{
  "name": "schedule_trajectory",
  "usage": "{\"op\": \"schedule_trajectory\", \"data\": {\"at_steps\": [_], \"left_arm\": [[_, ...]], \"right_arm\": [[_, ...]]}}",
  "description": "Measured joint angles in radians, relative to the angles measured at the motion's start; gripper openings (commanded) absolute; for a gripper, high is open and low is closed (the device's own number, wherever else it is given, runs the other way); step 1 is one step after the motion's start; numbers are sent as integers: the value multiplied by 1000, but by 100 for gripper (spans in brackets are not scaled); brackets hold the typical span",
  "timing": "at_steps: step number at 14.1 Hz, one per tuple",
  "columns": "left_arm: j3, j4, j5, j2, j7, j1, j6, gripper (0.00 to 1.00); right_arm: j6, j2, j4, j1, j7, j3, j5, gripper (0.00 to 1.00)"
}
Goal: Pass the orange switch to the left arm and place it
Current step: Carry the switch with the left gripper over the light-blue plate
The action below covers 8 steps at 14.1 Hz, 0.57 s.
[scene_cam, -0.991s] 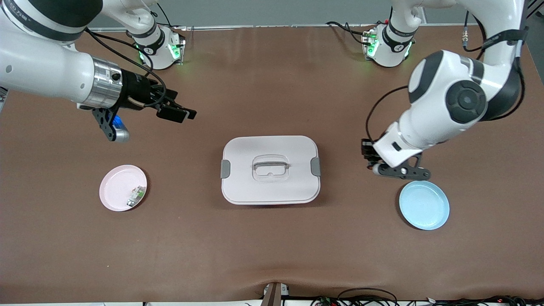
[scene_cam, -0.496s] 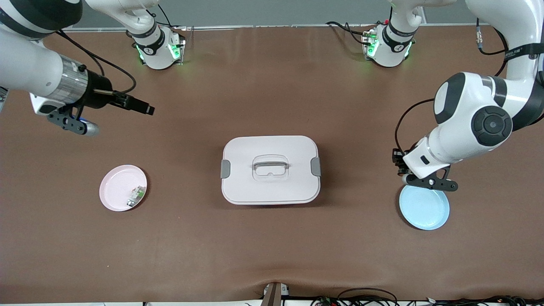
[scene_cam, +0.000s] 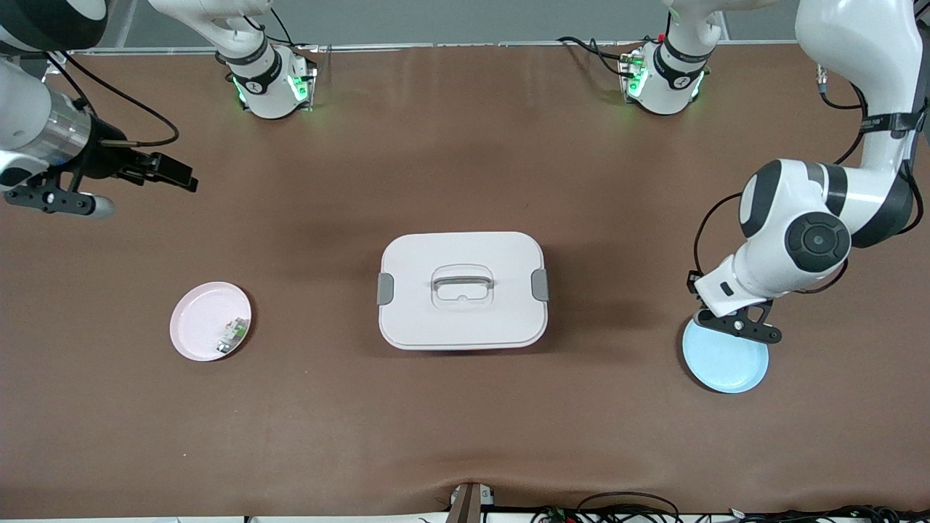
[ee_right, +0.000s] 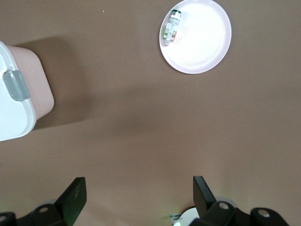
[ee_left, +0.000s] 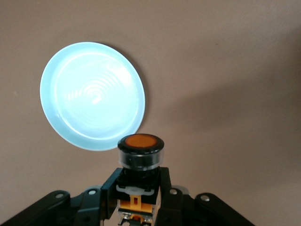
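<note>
**Left arm carries the switch to the blue plate; right arm draws back**

Both arms have travelled outward over the last second. My left gripper (ee_left: 139, 197), earlier over bare table between the box (scene_cam: 462, 290) and the blue plate (scene_cam: 726, 363), now hangs over the plate's rim, on the side toward the robots' bases. In the front view the gripper is hidden under the arm's own wrist. The left wrist view shows its jaws clamped tight on the orange switch (ee_left: 139, 153), orange cap pointing out from the jaws, with the plate lying just beside the cap in that view.

My right gripper (scene_cam: 161, 171) has pulled away from the middle of the table toward the right arm's end and now waits over bare table near that edge. Its fingers (ee_right: 75, 197) stand wide apart with nothing between them.

The box sits shut in the centre of the table, well apart from both arms. The pink plate (scene_cam: 209, 319) lies toward the right arm's end and holds only the small green-and-white part (scene_cam: 232, 334).

I judge the handover done and the box cleared. What remains is a short shift over the blue plate's centre, a descent and a release.
</note>
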Motion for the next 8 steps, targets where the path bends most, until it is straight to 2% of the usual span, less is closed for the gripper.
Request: {"op": "schedule_trajectory", "data": {"at_steps": [4, 8], "left_arm": [[0, -2, 2, 73, 291, 91, 119, 0], [0, 0, 3, 143, 580, 124, 212, 0]], "right_arm": [[5, -22, -17, -100, -135, -1, -8, 100], [18, -24, -18, -159, -190, -1, -40, 100]]}}
